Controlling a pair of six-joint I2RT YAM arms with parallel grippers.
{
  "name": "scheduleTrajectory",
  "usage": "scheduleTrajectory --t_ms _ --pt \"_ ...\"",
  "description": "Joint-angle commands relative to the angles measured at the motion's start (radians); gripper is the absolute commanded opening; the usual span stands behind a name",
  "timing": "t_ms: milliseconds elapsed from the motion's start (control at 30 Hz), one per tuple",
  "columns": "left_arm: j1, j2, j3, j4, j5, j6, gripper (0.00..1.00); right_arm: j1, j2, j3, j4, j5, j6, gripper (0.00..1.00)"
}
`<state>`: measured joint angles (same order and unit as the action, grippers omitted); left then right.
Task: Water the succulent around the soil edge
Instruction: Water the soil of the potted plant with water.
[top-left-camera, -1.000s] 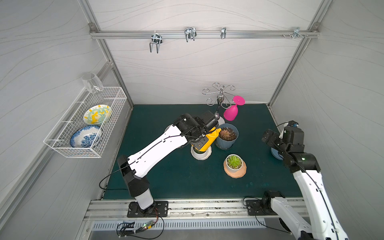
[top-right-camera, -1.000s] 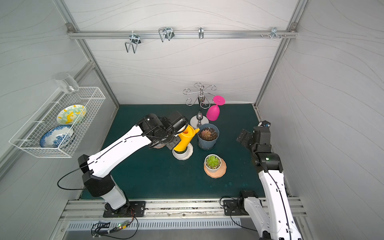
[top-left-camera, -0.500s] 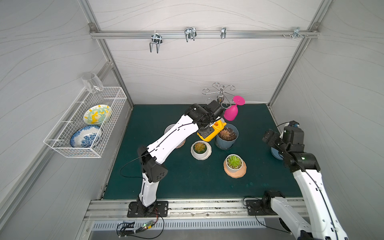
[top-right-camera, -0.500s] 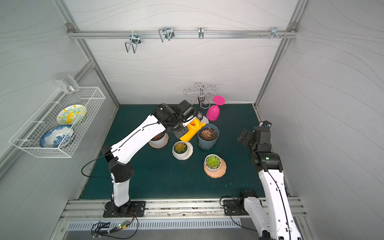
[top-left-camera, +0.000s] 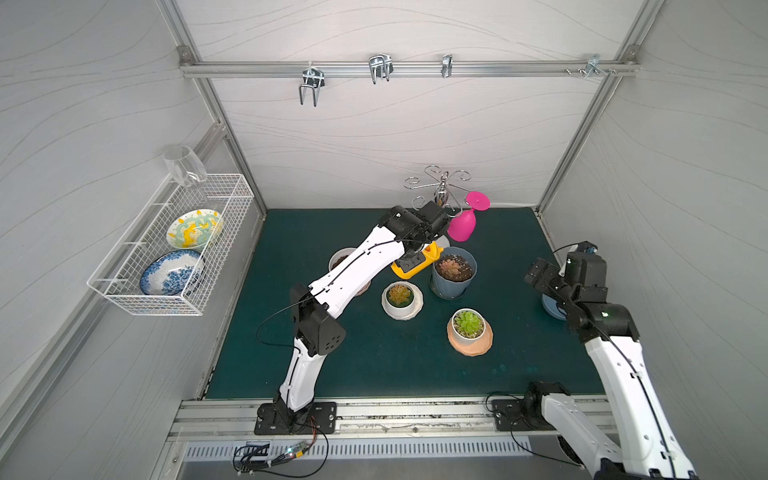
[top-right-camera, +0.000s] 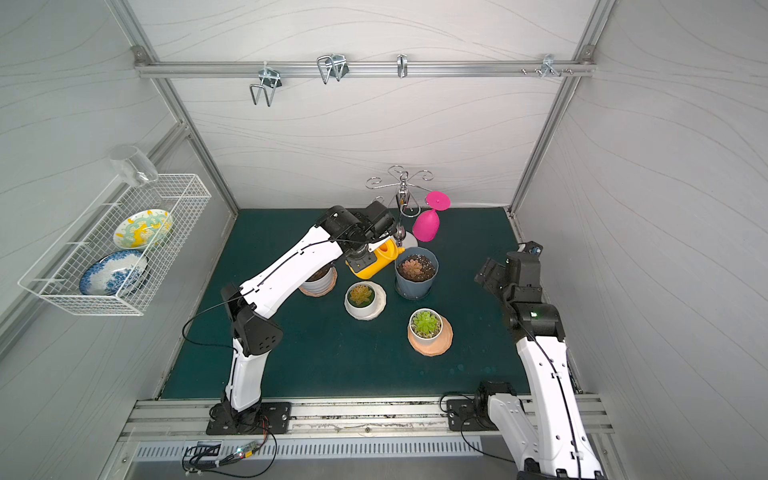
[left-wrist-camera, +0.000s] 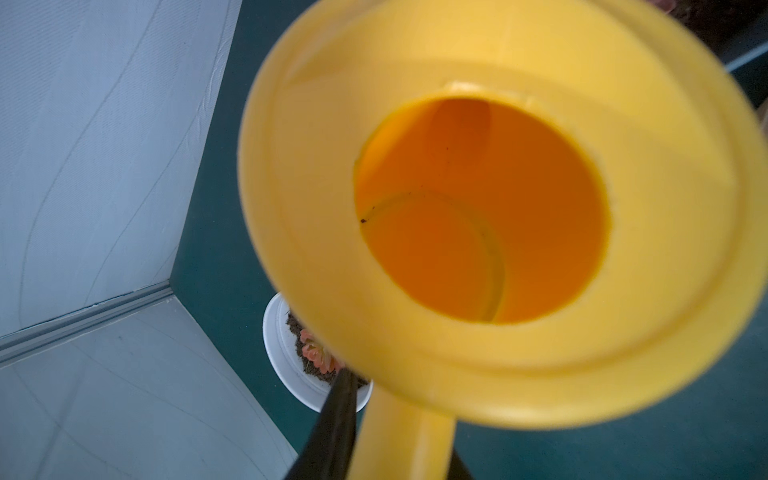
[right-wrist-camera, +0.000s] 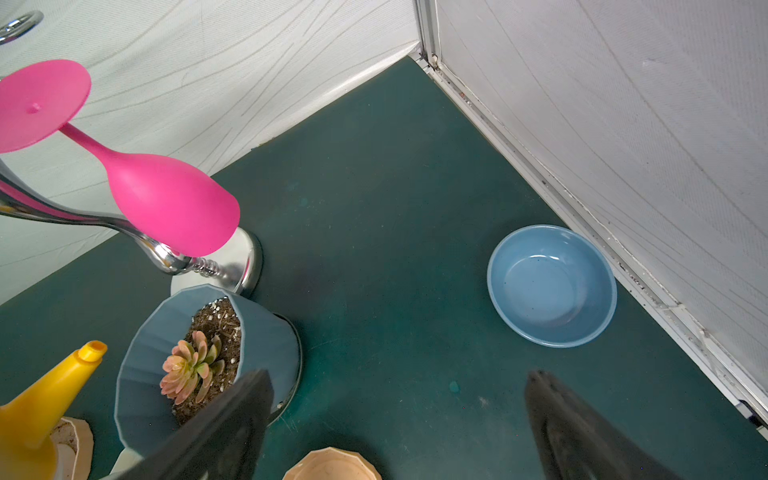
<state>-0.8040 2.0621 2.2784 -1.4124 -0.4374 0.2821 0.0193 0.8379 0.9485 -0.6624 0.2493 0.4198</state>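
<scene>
Yellow watering can (top-left-camera: 417, 269), clamped at the handle by the left fingers (left-wrist-camera: 332, 428), is held just beside the blue pot (top-left-camera: 451, 289); right fingers (right-wrist-camera: 232, 432) are spread apart, empty.

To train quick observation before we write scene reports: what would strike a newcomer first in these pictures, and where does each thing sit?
The yellow watering can, gripped by the left tool at mid-table, has its spout next to the blue-grey pot holding a pinkish succulent. Behind them a vivid pink wine glass hangs upside down from a chrome rack by the back wall. On the left wall, a white wire basket holds two patterned plates.
</scene>
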Motion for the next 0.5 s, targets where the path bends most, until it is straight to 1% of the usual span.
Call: scheduleTrajectory --t_ms 0,467 --pt "0.003 0.017 0.052 -0.003 -0.041 0.023 0.00 -0.007 0.004 -0.005 0.009 0.008 0.010 0.99" --pt "-0.005 0.023 0.047 -0.027 -0.075 0.019 0.00 -0.007 0.012 0.001 0.014 0.000 0.008 0.99"
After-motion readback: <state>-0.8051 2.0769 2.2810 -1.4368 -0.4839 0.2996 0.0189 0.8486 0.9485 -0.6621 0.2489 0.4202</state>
